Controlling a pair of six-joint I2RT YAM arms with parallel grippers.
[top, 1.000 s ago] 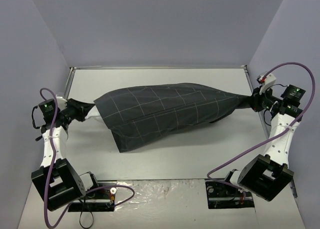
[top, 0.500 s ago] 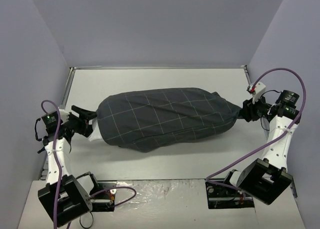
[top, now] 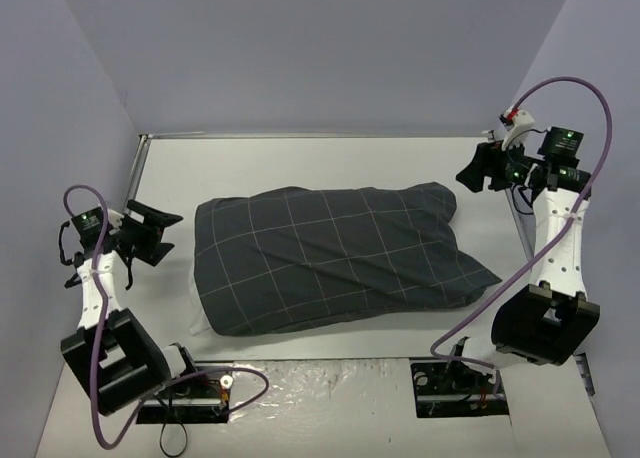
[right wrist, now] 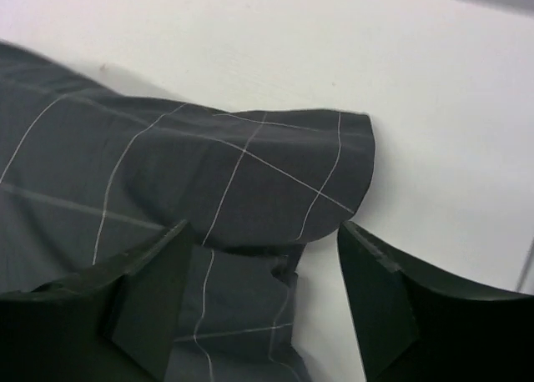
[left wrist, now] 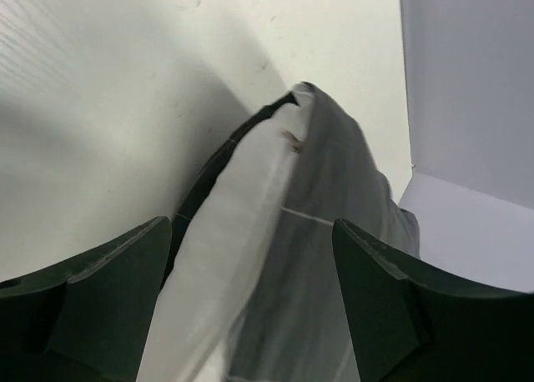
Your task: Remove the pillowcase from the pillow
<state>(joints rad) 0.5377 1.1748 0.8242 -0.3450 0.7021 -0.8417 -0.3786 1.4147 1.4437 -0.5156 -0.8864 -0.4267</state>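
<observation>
The dark checked pillowcase [top: 330, 253] lies flat on the table, still covering most of the pillow. A white strip of the pillow [top: 196, 316] shows at its left end. My left gripper [top: 168, 233] hangs open just left of that end, touching nothing. In the left wrist view the white pillow [left wrist: 225, 265] bulges from the pillowcase [left wrist: 342, 190] mouth ahead of the open left gripper [left wrist: 250, 232]. My right gripper [top: 466, 171] is open above the far right corner. The right wrist view shows the pillowcase [right wrist: 167, 165] corner below the empty right gripper [right wrist: 263, 232].
The white table [top: 300, 163] is boxed in by grey-violet walls on three sides, with a metal rail [top: 320, 134] along the back. Purple cables [top: 560, 83] loop off both arms. The arm bases [top: 110, 358] stand at the near edge.
Both grippers have opened and let go of the stretched ends. The covered pillow has dropped and spread flat on the table. The left arm drew back left, and the right arm moved toward the back.
</observation>
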